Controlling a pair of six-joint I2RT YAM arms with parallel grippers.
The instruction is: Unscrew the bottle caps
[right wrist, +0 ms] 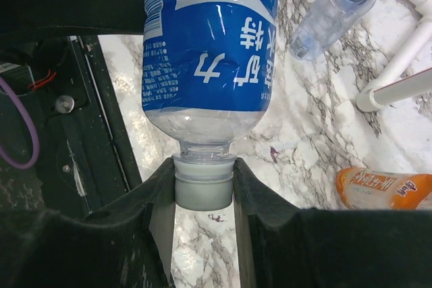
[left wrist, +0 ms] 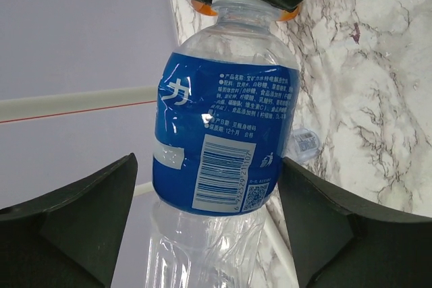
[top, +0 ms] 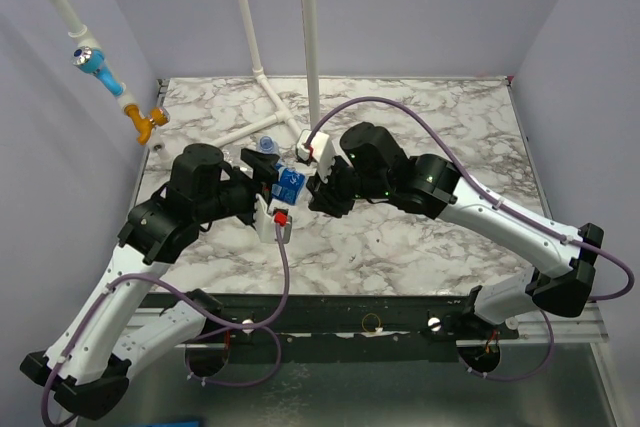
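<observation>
- White round plastic screw cap (right wrist: 202,190) is sitting squeezed between the 2 fingers of the right gripper (right wrist: 204,166), which is closed to a narrow gap and pinching it on both sides.
- Directly ahead of that gripper, the clear plastic bottle with the blue printed label (left wrist: 223,119) is hanging in the air between the 2 arms, off the marble-patterned table (top: 400,257).
- Left gripper (left wrist: 208,166) is straddling the bottle's body, still mostly open. Its 2 black fingers are closing in on the label's sides, as far as I can judge.
- Step in hand, as I am judging it: loosening this 1 cap, which is seemingly sitting fully on the neck.
- Next move is calling for the right wrist to be turning about the bottle's axis while the left is bracing firmly. Otherwise the soft wall is likely to be slipping or crushing.
- Beyond the right fingers, a clear uncapped bottle (right wrist: 334,8) is lying beside white pipes (right wrist: 405,65).
- To the right of those fingers, an orange-labelled bottle (right wrist: 385,190) is lying on the table.
- Neither bottle is blocking the twist.
</observation>
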